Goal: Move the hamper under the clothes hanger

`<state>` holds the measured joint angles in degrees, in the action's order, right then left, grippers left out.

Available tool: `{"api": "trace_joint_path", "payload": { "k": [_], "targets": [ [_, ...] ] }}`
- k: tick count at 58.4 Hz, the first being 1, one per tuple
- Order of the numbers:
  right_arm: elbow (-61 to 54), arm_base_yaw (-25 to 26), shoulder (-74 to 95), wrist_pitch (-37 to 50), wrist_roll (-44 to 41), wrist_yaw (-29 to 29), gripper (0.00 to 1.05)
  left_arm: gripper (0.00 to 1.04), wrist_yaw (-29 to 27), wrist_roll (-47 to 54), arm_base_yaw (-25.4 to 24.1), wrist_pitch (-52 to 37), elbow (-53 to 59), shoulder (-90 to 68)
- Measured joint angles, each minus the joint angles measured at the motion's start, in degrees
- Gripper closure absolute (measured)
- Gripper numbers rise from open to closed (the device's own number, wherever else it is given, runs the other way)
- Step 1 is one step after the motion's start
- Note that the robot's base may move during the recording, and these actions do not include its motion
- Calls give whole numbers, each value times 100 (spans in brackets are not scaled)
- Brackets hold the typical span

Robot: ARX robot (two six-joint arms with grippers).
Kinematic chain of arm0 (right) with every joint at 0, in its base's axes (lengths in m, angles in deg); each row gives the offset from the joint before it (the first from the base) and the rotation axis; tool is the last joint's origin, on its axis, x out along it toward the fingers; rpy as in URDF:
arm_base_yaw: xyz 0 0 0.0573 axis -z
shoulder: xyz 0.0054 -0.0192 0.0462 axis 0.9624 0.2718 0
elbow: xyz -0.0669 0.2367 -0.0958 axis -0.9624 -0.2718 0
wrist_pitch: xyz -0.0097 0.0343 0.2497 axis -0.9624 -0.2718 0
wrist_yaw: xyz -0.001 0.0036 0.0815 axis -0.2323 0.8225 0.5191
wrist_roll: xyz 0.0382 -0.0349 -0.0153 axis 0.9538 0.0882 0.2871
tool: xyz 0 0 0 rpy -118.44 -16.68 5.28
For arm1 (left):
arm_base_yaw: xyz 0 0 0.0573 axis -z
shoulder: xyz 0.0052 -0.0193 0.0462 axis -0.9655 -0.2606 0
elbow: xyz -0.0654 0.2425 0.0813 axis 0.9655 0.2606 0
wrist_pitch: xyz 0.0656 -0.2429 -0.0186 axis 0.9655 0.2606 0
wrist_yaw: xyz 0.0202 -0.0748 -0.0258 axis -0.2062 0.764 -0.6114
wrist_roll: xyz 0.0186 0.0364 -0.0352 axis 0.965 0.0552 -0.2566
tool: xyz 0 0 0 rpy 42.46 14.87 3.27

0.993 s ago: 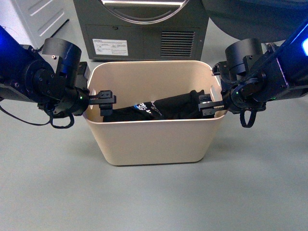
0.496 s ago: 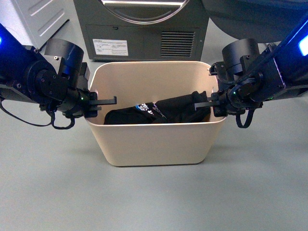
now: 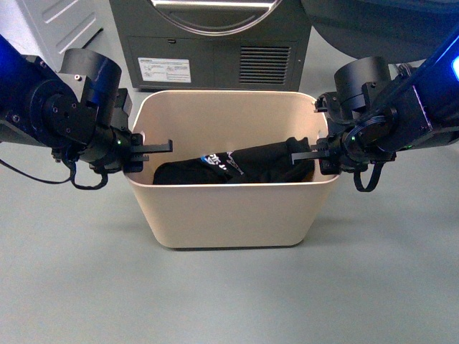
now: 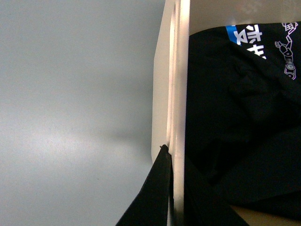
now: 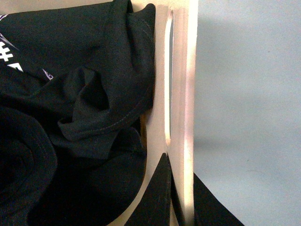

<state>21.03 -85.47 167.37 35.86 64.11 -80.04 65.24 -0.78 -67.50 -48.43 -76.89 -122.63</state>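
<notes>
The hamper (image 3: pixel 228 211) stands on the grey floor just in front of the dark grey dryer (image 3: pixel 211 43), its long sides running across the front view, with black clothes (image 3: pixel 240 165) bearing a blue and white print heaped inside. The left gripper (image 3: pixel 143 153) sits at the hamper's left short side and the right gripper (image 3: pixel 320 156) at its right short side, both at rim height, so the tub lies between the two arms. In the left wrist view the beige wall runs between the two dark fingers (image 4: pixel 151 202), one outside over the floor and one inside against the clothes; these jaws are clamped on the wall. The right wrist view shows the same: the jaws pinch the wall just beside the slot handle (image 5: pixel 169 75).
</notes>
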Motion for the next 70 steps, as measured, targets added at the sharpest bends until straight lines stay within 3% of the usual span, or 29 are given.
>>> {"api": "trace_joint_path", "payload": {
  "k": [70],
  "targets": [
    [-157, -4, -188, 109, 24, -22, 102, 101, -46, 11, -48, 35, 131, 225]
  ]
}}
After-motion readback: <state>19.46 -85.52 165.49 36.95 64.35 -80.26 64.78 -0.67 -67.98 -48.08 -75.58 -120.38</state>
